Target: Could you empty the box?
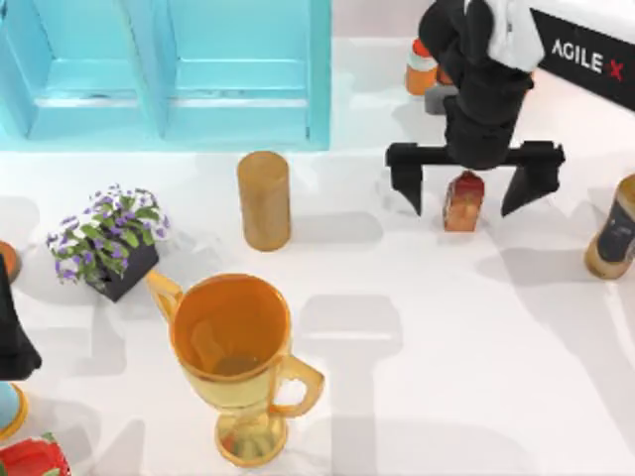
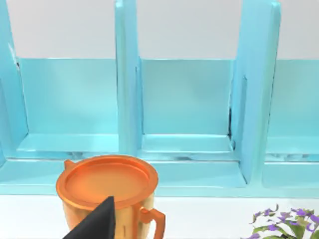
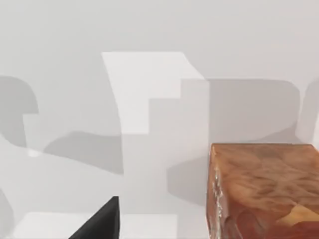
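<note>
A small reddish-brown box (image 1: 463, 201) stands upright on the white table at the back right. My right gripper (image 1: 463, 188) hangs over it, open, with one black finger on each side of the box and a gap between them and it. The right wrist view brings the box's marbled top (image 3: 264, 189) up close, with one dark fingertip (image 3: 99, 224) off to its side. My left arm (image 1: 12, 332) is parked at the table's left edge. Its wrist view has one dark fingertip (image 2: 94, 224) in front of an orange cup (image 2: 107, 191).
A turquoise shelf unit (image 1: 169, 69) fills the back left. An amber cylinder (image 1: 264, 198), a potted purple flower (image 1: 107, 243) and a tall orange trophy cup (image 1: 235, 347) stand left of centre. A can (image 1: 615, 228) is at the right edge, and a small bottle (image 1: 421, 67) is behind the right arm.
</note>
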Robot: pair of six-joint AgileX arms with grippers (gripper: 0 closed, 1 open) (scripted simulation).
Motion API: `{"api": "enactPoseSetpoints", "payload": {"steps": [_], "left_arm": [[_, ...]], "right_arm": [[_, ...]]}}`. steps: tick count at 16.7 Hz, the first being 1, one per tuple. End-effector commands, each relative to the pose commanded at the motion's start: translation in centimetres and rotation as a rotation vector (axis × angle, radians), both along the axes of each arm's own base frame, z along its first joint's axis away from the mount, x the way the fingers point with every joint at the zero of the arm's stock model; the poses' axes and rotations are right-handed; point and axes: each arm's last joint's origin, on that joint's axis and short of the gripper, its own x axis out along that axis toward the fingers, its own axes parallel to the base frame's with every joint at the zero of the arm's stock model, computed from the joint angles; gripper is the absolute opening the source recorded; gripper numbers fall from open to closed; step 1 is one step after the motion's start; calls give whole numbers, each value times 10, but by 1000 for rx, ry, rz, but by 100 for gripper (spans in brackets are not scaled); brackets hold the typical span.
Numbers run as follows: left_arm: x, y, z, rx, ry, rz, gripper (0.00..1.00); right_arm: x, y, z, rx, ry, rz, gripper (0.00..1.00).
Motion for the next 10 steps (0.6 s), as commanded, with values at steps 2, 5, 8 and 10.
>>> {"api": "enactPoseSetpoints", "payload": {"steps": [2,5,8,10], "left_arm": [[0,0,0,0,0,0,100],[0,0,0,0,0,0,100],[0,0,0,0,0,0,100],[0,0,0,0,0,0,100]], "right_arm": [[1,1,9,-2,8,1,100],[3,2,34,-1,3,1,100],[2,1,61,-2,-3,-1,100],[0,0,74,-1,-4,-1,100]]}}
